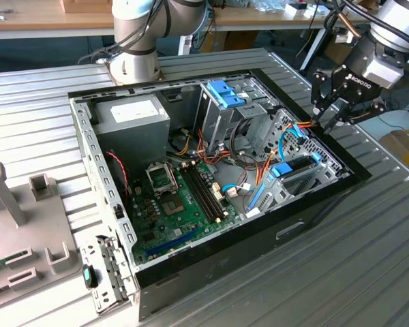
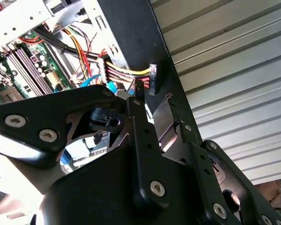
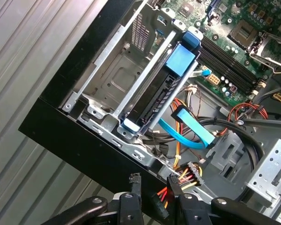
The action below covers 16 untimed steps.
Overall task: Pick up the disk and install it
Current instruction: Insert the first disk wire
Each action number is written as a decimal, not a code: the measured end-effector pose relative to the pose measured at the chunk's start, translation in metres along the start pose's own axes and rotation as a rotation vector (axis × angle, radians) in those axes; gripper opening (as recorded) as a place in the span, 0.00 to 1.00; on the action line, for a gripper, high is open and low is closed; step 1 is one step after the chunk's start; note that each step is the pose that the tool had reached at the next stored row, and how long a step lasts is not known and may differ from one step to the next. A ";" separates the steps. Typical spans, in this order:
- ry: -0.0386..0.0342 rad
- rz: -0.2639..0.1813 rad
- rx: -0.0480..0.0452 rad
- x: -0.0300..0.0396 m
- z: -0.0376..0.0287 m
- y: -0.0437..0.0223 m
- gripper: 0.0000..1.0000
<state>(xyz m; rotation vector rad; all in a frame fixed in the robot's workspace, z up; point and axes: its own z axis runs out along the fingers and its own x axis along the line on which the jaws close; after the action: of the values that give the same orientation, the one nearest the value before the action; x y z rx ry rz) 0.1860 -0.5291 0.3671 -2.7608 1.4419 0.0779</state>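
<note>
Disk, flat drive in light-blue plastic frame [image 3: 154,96], looked already seated; black gripper [image 3: 153,180] jaws stood slightly parted, empty.

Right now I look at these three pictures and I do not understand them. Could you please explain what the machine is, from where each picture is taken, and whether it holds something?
This is one robot arm with a gripper. The exterior view comes from a camera off the arm. Both wrist views come from cameras riding near the gripper. On the ribbed metal table lies an open computer case, with its motherboard exposed. The gripper hangs over the case's edge on the exterior view's right, beside a power connector. Its fingers stand apart and hold nothing. A flat part in a light-blue frame, likely the disk, sits in a metal bay.
</note>
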 end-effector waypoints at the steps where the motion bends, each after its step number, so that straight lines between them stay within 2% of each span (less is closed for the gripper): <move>1: 0.0000 0.000 0.0000 -0.0001 0.0001 -0.0001 0.35; 3: 0.0001 0.000 -0.0001 -0.0001 0.0001 -0.0001 0.35; 5: 0.0066 0.000 -0.0045 0.0009 0.0016 -0.0015 0.35; 10: 0.0070 0.000 -0.0048 0.0009 0.0017 -0.0015 0.34; 12: 0.0073 0.000 -0.0052 0.0009 0.0017 -0.0015 0.21; 16: 0.0077 0.000 -0.0053 0.0009 0.0017 -0.0015 0.18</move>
<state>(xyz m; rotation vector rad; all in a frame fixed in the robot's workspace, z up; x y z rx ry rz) 0.1877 -0.5289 0.3654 -2.7682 1.4460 0.0713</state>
